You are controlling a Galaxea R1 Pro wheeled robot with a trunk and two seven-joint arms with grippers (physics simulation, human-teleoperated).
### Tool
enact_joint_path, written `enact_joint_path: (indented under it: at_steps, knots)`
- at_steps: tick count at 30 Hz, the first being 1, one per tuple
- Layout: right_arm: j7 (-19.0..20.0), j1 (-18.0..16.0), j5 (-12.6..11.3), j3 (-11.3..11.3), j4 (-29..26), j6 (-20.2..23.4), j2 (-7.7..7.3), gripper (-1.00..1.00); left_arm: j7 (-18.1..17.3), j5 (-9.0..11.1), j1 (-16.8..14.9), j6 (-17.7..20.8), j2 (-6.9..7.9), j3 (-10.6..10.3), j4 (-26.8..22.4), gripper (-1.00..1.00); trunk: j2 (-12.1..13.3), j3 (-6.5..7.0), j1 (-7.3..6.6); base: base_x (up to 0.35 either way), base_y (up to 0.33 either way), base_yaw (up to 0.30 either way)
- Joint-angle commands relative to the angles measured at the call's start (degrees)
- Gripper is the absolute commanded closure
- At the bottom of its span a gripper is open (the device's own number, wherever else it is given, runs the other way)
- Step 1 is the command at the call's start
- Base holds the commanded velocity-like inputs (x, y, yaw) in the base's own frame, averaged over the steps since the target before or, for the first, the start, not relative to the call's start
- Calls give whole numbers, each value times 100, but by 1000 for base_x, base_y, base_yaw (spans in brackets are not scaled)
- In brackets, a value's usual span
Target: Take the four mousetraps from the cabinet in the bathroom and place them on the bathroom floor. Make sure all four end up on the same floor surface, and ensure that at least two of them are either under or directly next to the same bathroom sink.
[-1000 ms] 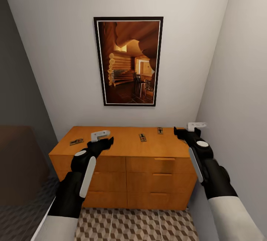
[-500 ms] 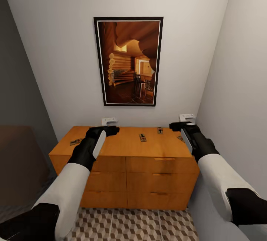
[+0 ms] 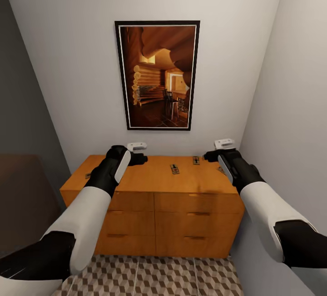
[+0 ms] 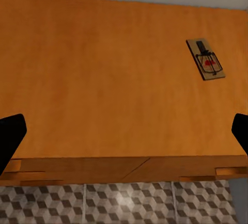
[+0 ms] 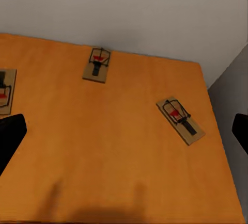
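While both arms reach forward over the cabinet (image 3: 154, 187), the patterned tile floor (image 3: 150, 278) shows nearest, at the foot of the drawer fronts. Above it the orange-brown cabinet top spreads wide and flat. The left gripper (image 3: 138, 154) hangs over the left half of the top with its fingers (image 4: 10, 136) spread wide apart and holding nothing; below it in the left wrist view lies one mousetrap (image 4: 205, 59), flat on the wood toward the far side. The right gripper (image 3: 212, 151) hangs over the right half, its fingers (image 5: 10, 136) also spread and empty. Beneath it three mousetraps rest on the top: one near the right edge (image 5: 181, 120), turned at an angle; one close to the back wall (image 5: 97, 64); and one partly cut off at the picture's edge (image 5: 5, 91). From the head view, one trap sits near the middle of the top (image 3: 174, 168), another just behind it toward the wall (image 3: 196, 160), and a third is barely visible at the left end beside the left arm. Farther back, a framed picture (image 3: 157, 75) of a log interior hangs on the white wall above.
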Motion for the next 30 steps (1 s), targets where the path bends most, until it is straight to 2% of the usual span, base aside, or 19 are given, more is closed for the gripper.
enact_joint_path:
  at_steps: [1,7,11,30]
  knots:
    - [58,-8,26,55,-2,45,-7,-100,52,60,-10,31,0,-8,-1,-100,-14,-14,4,0,0,0]
    - [671,-14,26,124,113,69,-21,-100,42,63,-20,63,0,-13,10,-100,-14,-14,4,0,0,0]
    - [881,-15,29,136,246,69,-26,-100,41,62,-23,66,0,-7,15,-100,-14,-14,4,0,0,0]
    - [980,-16,48,145,457,45,-68,-100,15,63,-22,37,0,-6,120,-100,-14,-14,4,0,0,0]
